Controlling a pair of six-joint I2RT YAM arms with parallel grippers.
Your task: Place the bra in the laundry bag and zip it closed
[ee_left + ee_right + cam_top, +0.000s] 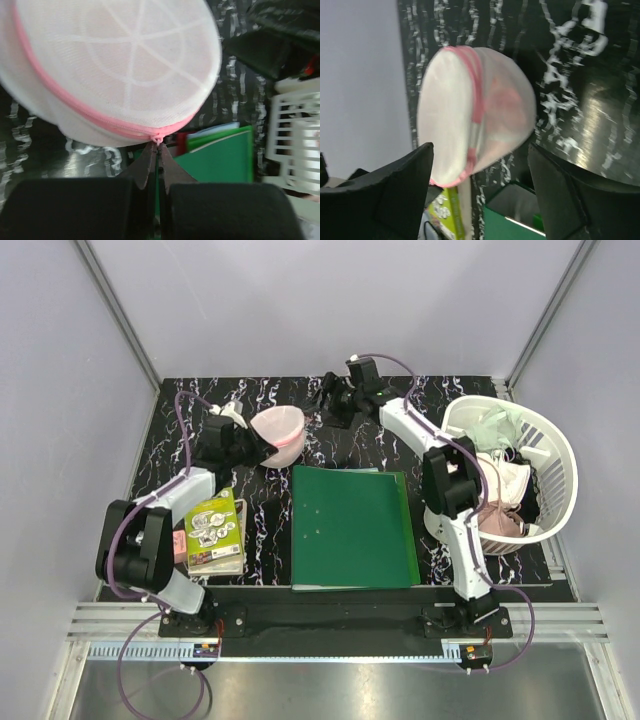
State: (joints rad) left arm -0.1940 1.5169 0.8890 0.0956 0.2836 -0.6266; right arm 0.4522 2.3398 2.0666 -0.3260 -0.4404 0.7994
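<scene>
Left of centre: laundry bag (278,430), tipped up on its rim, just beside my left wrist.

Status:
- Bra (501,106): pink mass shows through the mesh, so I judge it's inside. Shape is too blurred to confirm; probably the bra.
- Zip (97,121): the run in the left wrist view looks closed right up to the zip pull (158,138).
- Left jaws: pinched nearly together on that zip pull, nothing else in them.
- Right jaws: spread wide, holding nothing, aimed at the bag from the right and apart from it.

Left to do, my read: confirm the zip is fully home, then release. Close to done.

Can't see:
- Far side of the pink rim, cut off in the left wrist view, so a gap there can't be ruled out.
- Whether the bag rests on the table or hangs from the pull.
- Right wrist view is motion-blurred; zip teeth unreadable.

Basket (560,445) at right holds other garments, well apart. Green folder (352,530) lies centre, near side.
</scene>
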